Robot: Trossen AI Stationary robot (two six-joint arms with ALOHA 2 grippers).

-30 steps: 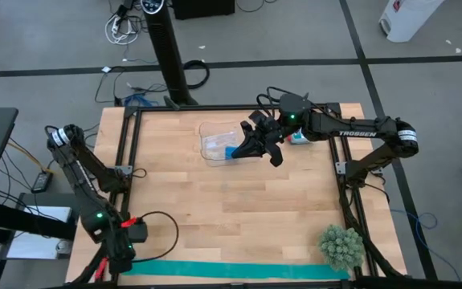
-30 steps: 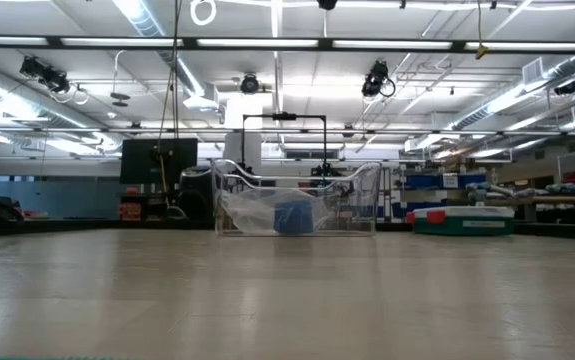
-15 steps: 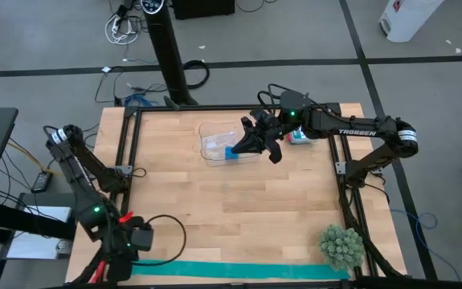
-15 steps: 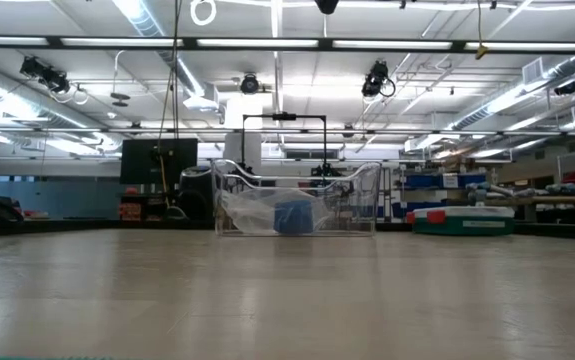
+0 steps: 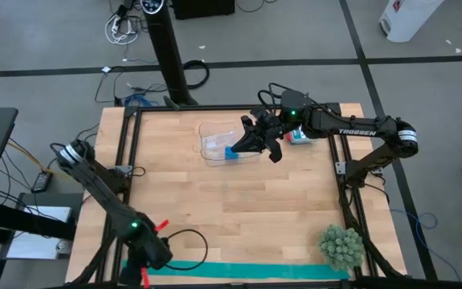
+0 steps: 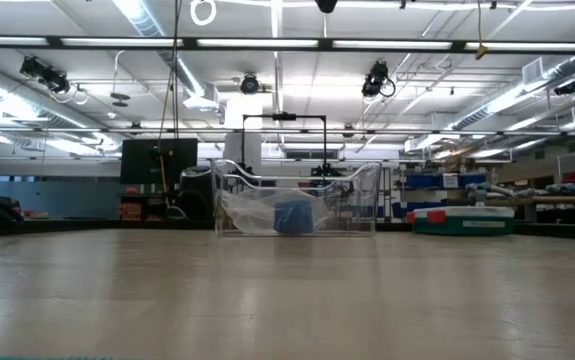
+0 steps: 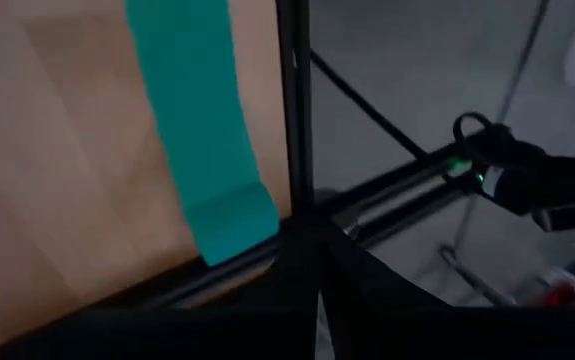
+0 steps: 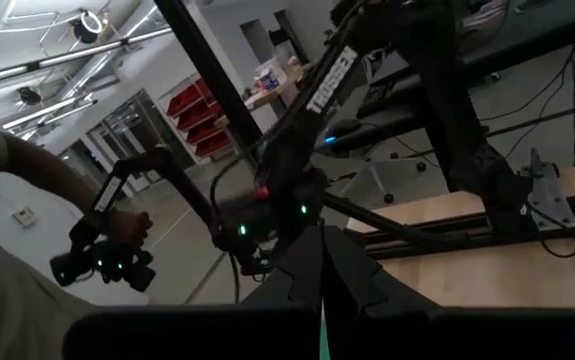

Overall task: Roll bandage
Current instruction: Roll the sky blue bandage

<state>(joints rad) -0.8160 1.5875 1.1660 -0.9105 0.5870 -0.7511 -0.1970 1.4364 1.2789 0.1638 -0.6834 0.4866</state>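
The bandage [image 5: 247, 270] lies unrolled as a flat teal ribbon along the near edge of the desk [image 5: 239, 209], parallel to the desk frame; one cut end shows in the left wrist view [image 7: 229, 225]. The left gripper [image 5: 146, 269] sits at the ribbon's left end with its jaws closed, and no grip on the fabric is visible. The right gripper [image 5: 235, 150] hangs with jaws closed over a clear plastic tray [image 5: 214, 138] at the far side, beside a blue roll [image 6: 290, 217] inside it.

Bandage [image 5: 247, 271] end under left gripper [image 5: 145, 277]
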